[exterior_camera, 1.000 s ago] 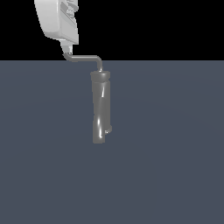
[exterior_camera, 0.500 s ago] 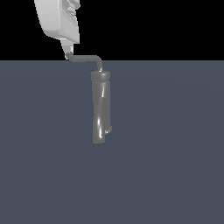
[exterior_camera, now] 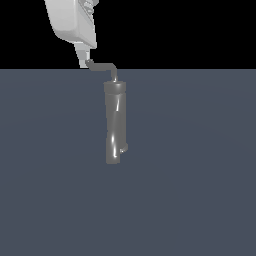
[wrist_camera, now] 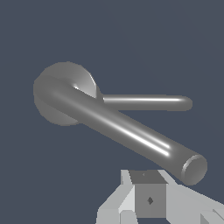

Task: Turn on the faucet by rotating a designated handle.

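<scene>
Since a second ago the tool (exterior_camera: 84, 62) has slid a bit toward 3 o'clock in the exterior view, and the handle (exterior_camera: 102, 66) tip went with it, so the rod looks swung some way round. Can't tell if the fingers are apart or pinched on the rod: the exterior view only shows the tool touching the handle's far end, and the wrist view shows just a bit of white finger (wrist_camera: 148, 199) beside the rod's end.

Main worry, I'd say: contact is right at the tip, so the tool could slip off the end mid-push and the handle stops short. Pushing off-arc could also jam it against the bend.

Faucet (exterior_camera: 115, 122) stands upright mid-scene, handle at its 12 o'clock pointing to 9. Plenty of open grey floor (exterior_camera: 200, 175) all round, nothing else to hit
</scene>
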Robot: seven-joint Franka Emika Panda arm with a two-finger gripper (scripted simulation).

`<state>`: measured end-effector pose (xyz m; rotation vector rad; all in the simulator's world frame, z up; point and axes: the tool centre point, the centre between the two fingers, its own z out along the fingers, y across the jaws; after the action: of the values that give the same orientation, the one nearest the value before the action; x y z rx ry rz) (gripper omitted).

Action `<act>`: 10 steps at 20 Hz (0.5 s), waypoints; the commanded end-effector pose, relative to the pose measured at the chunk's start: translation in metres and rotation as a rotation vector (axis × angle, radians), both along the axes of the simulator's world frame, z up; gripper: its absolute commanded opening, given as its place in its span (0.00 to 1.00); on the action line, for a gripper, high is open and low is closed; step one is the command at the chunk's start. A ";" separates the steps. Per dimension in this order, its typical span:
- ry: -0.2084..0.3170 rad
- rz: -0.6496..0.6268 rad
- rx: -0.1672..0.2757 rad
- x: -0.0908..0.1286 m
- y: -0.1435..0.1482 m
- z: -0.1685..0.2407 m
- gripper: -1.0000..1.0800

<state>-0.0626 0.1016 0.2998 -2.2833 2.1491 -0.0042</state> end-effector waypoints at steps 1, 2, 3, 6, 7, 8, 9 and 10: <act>0.005 -0.012 -0.002 -0.008 -0.013 0.000 0.00; 0.005 -0.012 -0.002 -0.011 -0.016 0.000 0.00; 0.005 -0.011 -0.002 -0.014 -0.018 0.000 0.00; 0.002 -0.002 -0.002 -0.013 -0.013 0.000 0.00; 0.002 -0.002 -0.002 -0.014 -0.019 0.000 0.00; 0.002 -0.003 -0.002 -0.014 -0.025 0.000 0.00; 0.003 -0.004 -0.002 -0.015 -0.032 0.000 0.00; 0.003 -0.004 -0.002 -0.015 -0.038 0.000 0.00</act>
<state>-0.0782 0.0818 0.2998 -2.3003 2.1345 -0.0030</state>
